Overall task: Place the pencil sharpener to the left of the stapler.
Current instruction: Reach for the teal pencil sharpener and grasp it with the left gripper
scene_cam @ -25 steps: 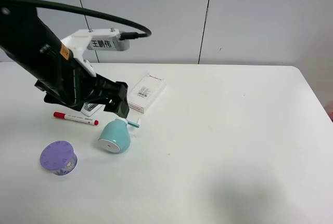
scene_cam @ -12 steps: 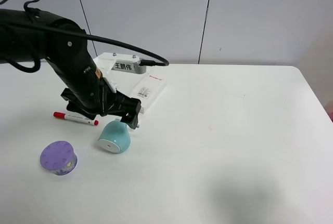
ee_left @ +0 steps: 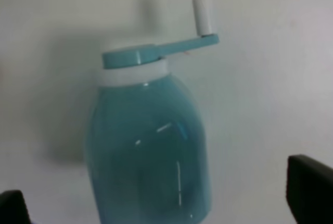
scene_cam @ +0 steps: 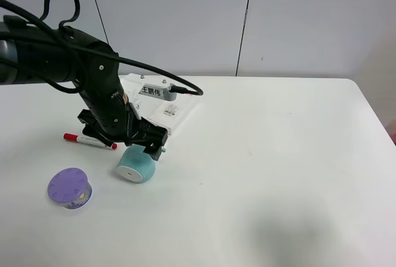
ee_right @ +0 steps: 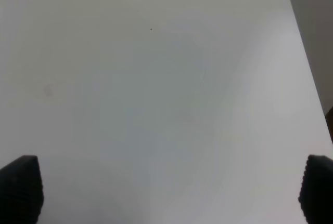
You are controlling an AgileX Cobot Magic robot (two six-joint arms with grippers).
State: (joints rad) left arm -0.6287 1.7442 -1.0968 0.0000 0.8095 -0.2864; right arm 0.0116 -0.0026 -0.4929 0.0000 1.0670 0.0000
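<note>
The rounded teal plastic pencil sharpener (scene_cam: 136,166) lies on its side on the white worktop (scene_cam: 278,155), about 8 o'clock from its middle. Its white-rimmed face points to 7 o'clock and its crank to 1 o'clock. The left tool (ee_left: 158,198) hangs right over it, fingers spread either side of the body, across its long axis and clear of it. The left arm reaches in from 10 o'clock, wrist pitched steeply down. The right tool (ee_right: 169,190), also spread, sees only worktop, so the left is nearer. The small white stapler is hidden.
</note>
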